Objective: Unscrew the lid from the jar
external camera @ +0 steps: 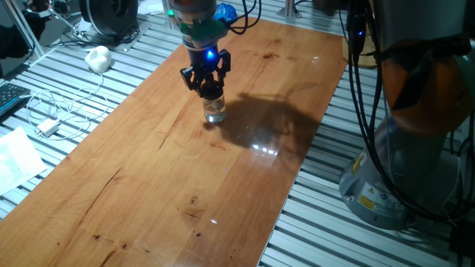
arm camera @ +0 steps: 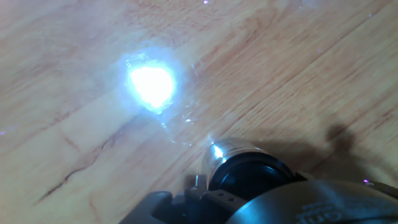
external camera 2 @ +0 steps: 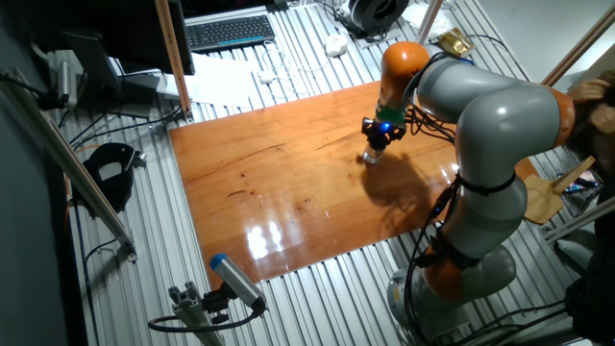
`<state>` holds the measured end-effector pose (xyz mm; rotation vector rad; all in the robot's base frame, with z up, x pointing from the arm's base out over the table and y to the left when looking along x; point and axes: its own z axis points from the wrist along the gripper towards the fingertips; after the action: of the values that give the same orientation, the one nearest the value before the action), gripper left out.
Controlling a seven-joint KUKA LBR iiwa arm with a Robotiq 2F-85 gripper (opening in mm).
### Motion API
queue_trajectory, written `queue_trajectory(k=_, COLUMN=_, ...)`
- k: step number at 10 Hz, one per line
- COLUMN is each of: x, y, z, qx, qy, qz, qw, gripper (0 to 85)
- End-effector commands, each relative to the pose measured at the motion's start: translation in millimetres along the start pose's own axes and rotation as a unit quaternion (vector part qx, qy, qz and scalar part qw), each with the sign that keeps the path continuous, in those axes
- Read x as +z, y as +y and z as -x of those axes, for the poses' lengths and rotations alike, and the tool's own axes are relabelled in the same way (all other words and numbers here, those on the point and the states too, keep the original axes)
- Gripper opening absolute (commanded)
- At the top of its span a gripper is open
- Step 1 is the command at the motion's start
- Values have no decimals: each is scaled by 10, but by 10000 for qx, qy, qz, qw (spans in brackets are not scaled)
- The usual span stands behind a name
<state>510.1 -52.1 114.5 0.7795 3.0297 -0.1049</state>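
The clear glass jar (external camera: pixel 215 112) stands upright on the wooden table (external camera: pixel 148 185), a little behind its middle. The black lid (external camera: pixel 211 92) sits on top of the jar. My gripper (external camera: pixel 207 84) comes straight down on it, with its fingers closed around the lid and a blue light glowing above them. The other fixed view shows the gripper (external camera 2: pixel 377 137) over the jar (external camera 2: pixel 370 157). In the hand view the lid (arm camera: pixel 249 177) and the jar's glass rim (arm camera: pixel 219 151) sit at the bottom centre, next to a bright glare on the wood.
The robot's grey and orange base (external camera: pixel 415 111) stands to the right of the table with hanging cables. A white lump (external camera: pixel 98 57), cords and a white adapter (external camera: pixel 48 127) lie on the slatted bench to the left. A keyboard (external camera 2: pixel 231 31) is beyond the table.
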Motion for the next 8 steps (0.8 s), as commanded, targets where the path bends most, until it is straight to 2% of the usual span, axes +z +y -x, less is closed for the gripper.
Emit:
queue_trajectory(k=1, x=-1, y=0, z=0, qx=-103, qy=-10, qz=-19, qw=9999, gripper=340)
queue_trajectory(k=8, x=-1, y=5, z=3, qx=-731, qy=-30, qz=-27, qw=9973, gripper=340)
